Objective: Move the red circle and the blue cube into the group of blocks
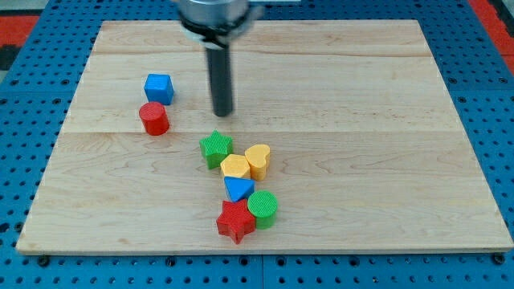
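Observation:
The red circle (153, 118) and the blue cube (159, 87) sit close together at the board's left, the cube just above the circle. My tip (222, 113) is to their right, above the green star (216, 149). The group lies below the centre: green star, yellow hexagon (235, 167), yellow heart (258, 160), blue triangle (238, 189), green circle (263, 209) and red star (235, 221). My tip touches no block.
The wooden board (385, 144) lies on a blue pegboard (24, 160). The arm's body (213, 16) hangs over the board's top edge.

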